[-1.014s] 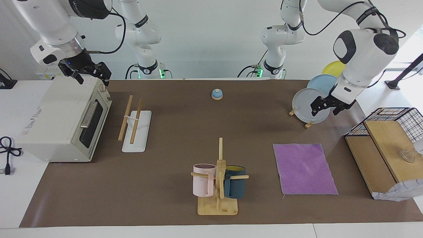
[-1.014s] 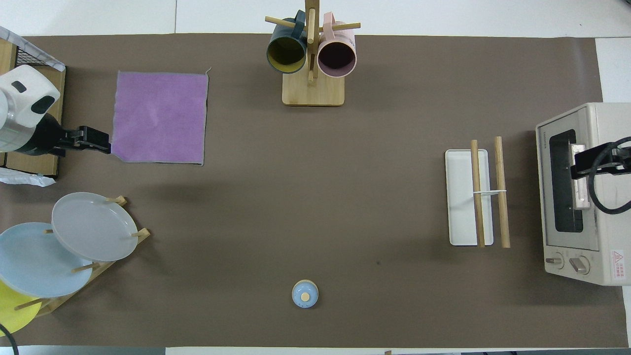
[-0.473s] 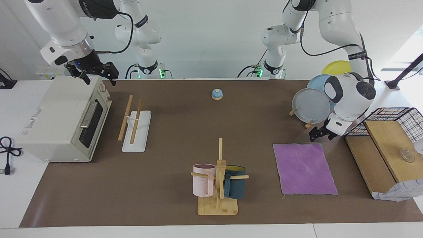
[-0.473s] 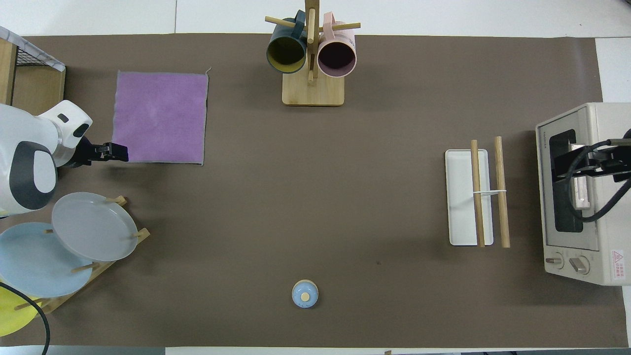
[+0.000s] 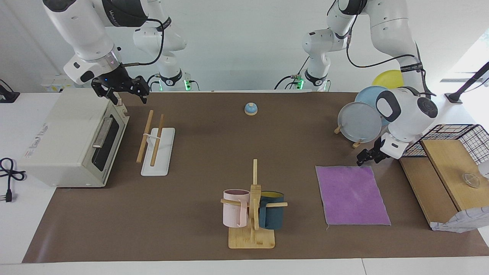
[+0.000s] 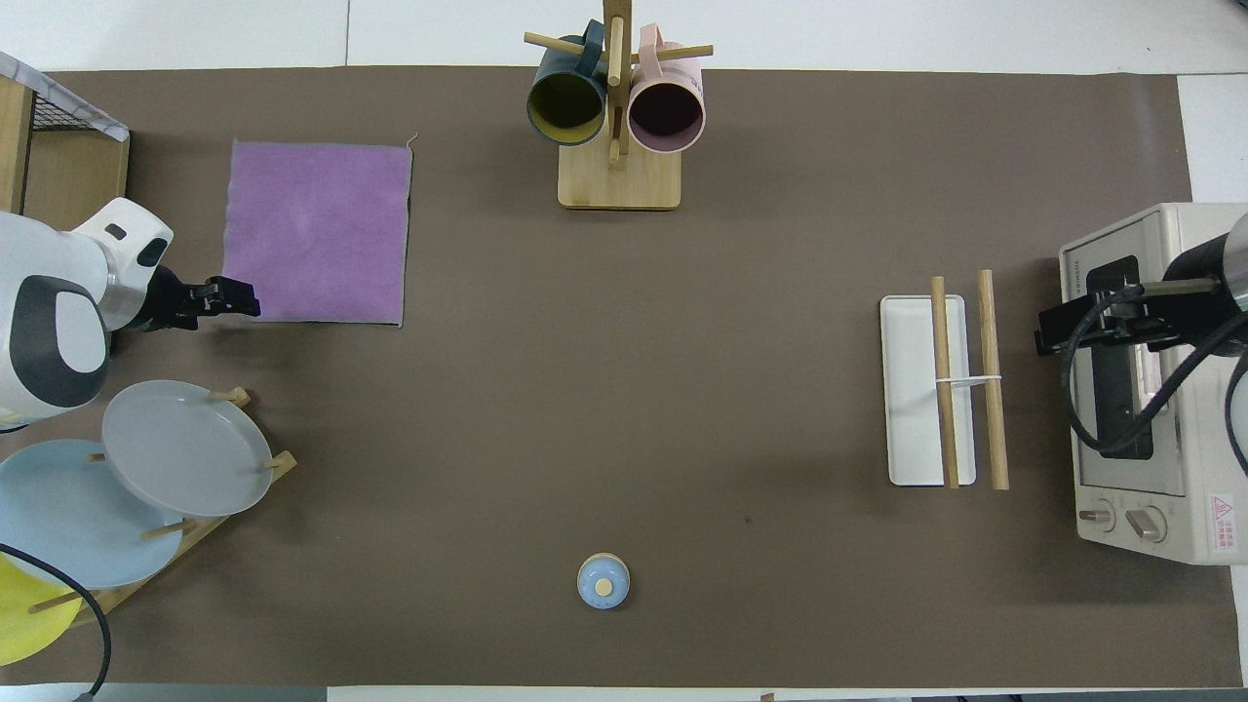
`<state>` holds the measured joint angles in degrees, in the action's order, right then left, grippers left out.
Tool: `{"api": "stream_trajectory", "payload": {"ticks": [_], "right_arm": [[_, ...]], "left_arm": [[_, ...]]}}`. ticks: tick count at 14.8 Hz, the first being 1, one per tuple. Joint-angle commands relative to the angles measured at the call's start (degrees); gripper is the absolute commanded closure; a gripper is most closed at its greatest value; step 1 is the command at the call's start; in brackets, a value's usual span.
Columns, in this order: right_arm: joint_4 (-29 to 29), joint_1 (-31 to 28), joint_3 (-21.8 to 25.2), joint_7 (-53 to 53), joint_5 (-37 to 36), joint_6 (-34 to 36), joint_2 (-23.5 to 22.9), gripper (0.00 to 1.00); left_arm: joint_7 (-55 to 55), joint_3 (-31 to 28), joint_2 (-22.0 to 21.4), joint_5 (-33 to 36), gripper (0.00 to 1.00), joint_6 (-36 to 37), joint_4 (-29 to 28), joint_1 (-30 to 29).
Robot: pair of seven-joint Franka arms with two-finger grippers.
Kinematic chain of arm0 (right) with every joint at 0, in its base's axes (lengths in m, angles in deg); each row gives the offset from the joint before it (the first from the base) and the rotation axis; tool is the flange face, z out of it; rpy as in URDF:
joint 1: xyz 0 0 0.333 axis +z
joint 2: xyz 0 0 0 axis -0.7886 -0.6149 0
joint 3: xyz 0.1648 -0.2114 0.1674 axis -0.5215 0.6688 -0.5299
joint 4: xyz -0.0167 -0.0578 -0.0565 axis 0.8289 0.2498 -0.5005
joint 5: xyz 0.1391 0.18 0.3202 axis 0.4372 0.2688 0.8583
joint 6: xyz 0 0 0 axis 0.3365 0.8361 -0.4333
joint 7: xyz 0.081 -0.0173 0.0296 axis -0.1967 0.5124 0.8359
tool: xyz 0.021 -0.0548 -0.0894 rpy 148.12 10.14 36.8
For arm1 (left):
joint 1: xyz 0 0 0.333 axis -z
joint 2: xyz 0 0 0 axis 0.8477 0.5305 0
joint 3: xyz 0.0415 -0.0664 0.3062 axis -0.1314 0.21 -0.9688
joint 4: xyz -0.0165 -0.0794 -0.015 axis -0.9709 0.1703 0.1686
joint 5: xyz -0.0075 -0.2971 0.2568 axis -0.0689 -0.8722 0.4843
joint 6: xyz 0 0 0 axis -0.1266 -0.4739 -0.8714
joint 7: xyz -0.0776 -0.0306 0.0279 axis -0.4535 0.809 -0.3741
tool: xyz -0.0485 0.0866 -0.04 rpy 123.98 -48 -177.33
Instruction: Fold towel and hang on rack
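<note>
The square purple towel [image 5: 351, 194] is lying flat on the brown-covered table [image 5: 198, 160] toward the left arm's end, farther from the robots than the wooden stand of round plates [image 5: 361, 122]. The left tool [image 5: 365, 157] is hovering at the towel's nearest corner; it is open and empty. The right tool [image 5: 126, 91], prongs spread, is hanging over the white toaster oven [image 5: 72, 137], beside the two-rod light-wood rack [image 5: 154, 143]. The wooden mug tree [image 5: 253, 208] is standing between towel and rack.

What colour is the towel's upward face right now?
Purple, with a thin grey edge; the towel lies flat and unfolded. It shows best in the overhead view.
</note>
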<state>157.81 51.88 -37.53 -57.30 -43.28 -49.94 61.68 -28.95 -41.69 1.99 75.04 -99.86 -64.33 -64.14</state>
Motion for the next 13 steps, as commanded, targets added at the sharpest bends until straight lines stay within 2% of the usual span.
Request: {"api": "stream_trajectory", "payload": {"ticks": [1,3,7,9,11,13], "right_arm": [[4.0,-0.3,-0.1,-2.8,4.1,-3.5,2.3,0.00],[6.6,1.1,-0.1,-6.4,5.7,-7.2,2.1,0.00],[5.9,1.9,-0.1,-11.3,13.5,-7.4,0.3,0.00],[6.3,1.8,0.0,-13.4,19.7,-8.5,0.3,0.00],[5.7,2.5,-0.3,-18.9,21.0,-9.8,-0.2,0.00],[5.8,5.5,-0.7,-23.0,23.6,-10.7,-0.4,0.00]], "left_arm": [[0.2,0.0,4.9,-1.2,0.12,-0.2,5.2,-0.4],[0.2,0.0,5.7,-0.9,0.14,1.3,7.1,-0.3],[0.2,0.0,6.1,-0.7,0.26,1.9,7.4,-0.4],[0.1,-0.1,5.9,-0.6,0.27,3.8,7.2,-0.3],[0.1,-0.1,5.7,-0.6,0.27,5.7,7.2,-0.3],[0.1,-0.1,5.6,-0.6,0.27,6.5,7.2,-0.4]]}}
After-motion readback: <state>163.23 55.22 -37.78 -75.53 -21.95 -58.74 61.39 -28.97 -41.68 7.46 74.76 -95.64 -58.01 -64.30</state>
